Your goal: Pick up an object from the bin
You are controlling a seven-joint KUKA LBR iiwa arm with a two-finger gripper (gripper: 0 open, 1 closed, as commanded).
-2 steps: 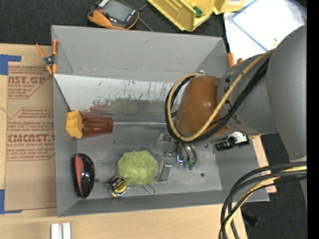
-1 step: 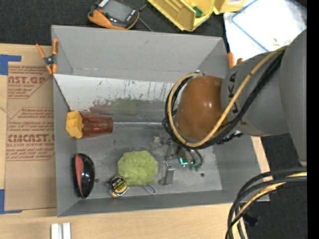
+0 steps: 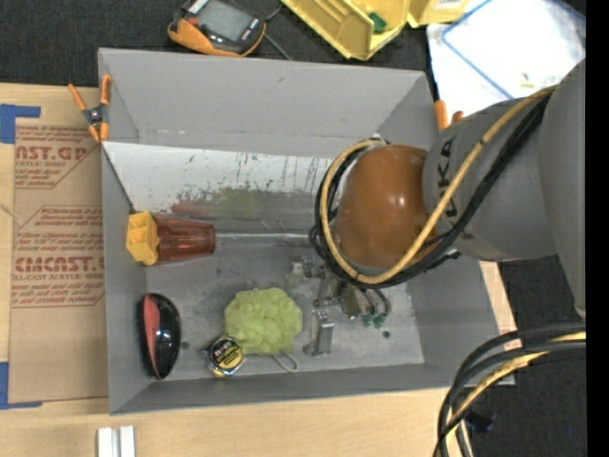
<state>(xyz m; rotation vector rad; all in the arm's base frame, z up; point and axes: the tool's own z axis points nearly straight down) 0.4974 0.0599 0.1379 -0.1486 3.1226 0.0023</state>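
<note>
Nearest the front wall of the grey metal bin point(image 3: 266, 93) lies a small round tape measure with a yellow-and-black case point(image 3: 225, 355), flat on the floor. To its left, near the front left corner, a black computer mouse with a red side point(image 3: 159, 334) lies lengthwise, apart from the tape measure.

Just behind the tape measure sits a pale green, fuzzy, crumpled lump of soft material point(image 3: 264, 320) – the thing closest to the robot's working end. The metal gripper point(image 3: 322, 331) is low over the bin floor right beside the lump's right edge, very close to it or touching it; I cannot tell whether it is spread or pressed together. It appears to hold nothing.

Further back, at the left wall, a tool with a translucent red plastic handle point(image 3: 184, 239) lies with its long metal shaft running right, its one end against a yellow foam-like block point(image 3: 142, 238). The handle and the block are well apart from the gripper.

Above the gripper rises the glossy orange-brown dome cover point(image 3: 381, 208) on the wrist, ringed by black and yellow cables point(image 3: 326, 198), and the thick grey arm point(image 3: 533, 188) runs off to the right over the bin's rim – hiding the bin's right side.

Beyond the far wall, outside the bin, lies a yellow plastic tray point(image 3: 343, 8).
</note>
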